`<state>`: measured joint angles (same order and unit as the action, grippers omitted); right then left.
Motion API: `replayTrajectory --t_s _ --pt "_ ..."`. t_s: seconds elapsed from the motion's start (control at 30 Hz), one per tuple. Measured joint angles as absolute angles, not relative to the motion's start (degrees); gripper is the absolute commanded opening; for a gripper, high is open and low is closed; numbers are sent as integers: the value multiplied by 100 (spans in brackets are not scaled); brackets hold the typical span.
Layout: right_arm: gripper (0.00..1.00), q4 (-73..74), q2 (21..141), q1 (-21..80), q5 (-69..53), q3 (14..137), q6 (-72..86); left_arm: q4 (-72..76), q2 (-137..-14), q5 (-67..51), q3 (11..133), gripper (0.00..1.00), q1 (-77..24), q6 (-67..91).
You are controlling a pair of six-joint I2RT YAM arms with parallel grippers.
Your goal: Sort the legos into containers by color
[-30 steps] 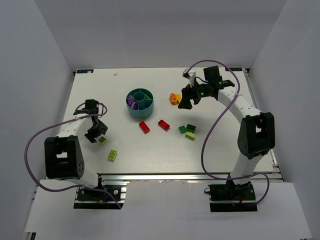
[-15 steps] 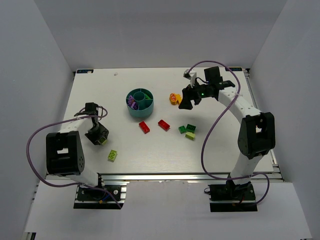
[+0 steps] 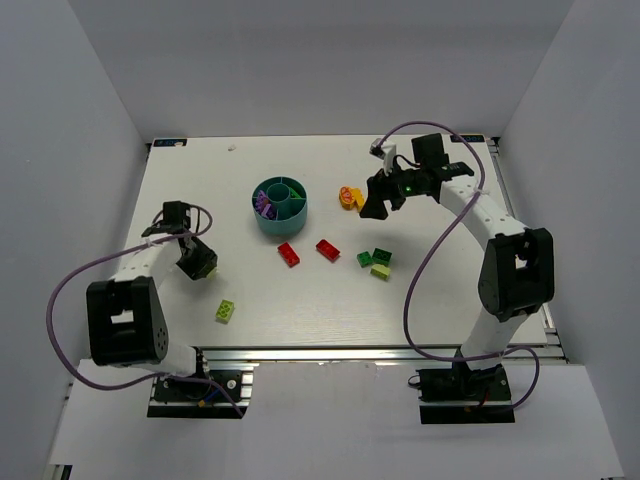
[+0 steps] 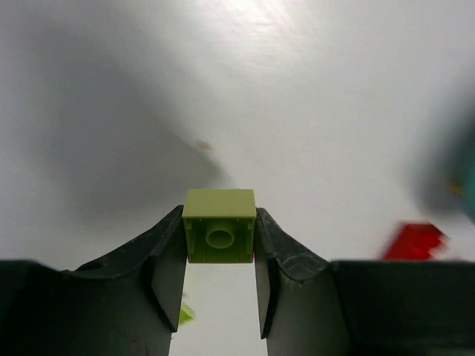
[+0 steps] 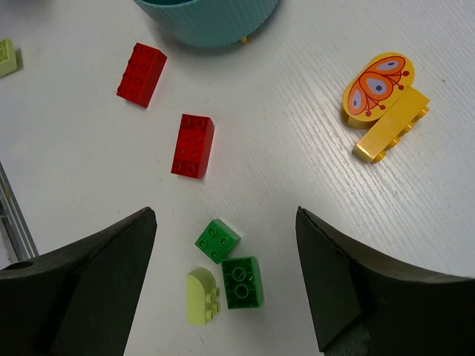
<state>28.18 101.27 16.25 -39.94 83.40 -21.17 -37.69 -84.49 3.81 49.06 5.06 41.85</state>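
My left gripper [image 3: 197, 262] is at the table's left, shut on a lime green lego [image 4: 219, 226] and holding it above the table [image 4: 312, 111]. My right gripper [image 3: 372, 205] is open and empty, right of the teal bowl [image 3: 300, 212], hovering over two dark green legos [image 5: 217, 240] [image 5: 242, 282] and a lime one [image 5: 199, 297]. Two red legos [image 3: 288, 254] [image 3: 327, 249] lie in front of the bowl. An orange butterfly piece [image 5: 377, 87] and a yellow lego [image 5: 392, 126] lie right of the bowl. Purple legos [image 3: 264, 205] are in the bowl's left compartment.
Another lime lego [image 3: 225, 311] lies near the front edge, right of my left arm. The bowl's wall [image 5: 208, 18] shows at the top of the right wrist view. A blurred red lego [image 4: 419, 241] shows at the right of the left wrist view.
My left gripper has closed on the lime lego and shifted slightly toward the back with it. The right arm has barely moved.
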Motion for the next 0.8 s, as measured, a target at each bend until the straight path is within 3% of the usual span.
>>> replayTrajectory --t_s 0.13,0.33,0.5,0.8 --pt "80 2818 10033 1623 -3975 8300 -2119 -3284 -7824 -301 4943 3 187 4145" --pt "80 2823 10001 1623 -3933 8298 -2143 -2565 -7369 -727 5625 3 -1402 3605" --pt "80 2869 10001 1623 -3894 8298 -2187 -2425 -7658 -325 6486 3 -2333 2657" --pt "81 2971 9968 1623 -3793 8298 -2274 -2578 -9120 1105 7959 4 -3061 1376"
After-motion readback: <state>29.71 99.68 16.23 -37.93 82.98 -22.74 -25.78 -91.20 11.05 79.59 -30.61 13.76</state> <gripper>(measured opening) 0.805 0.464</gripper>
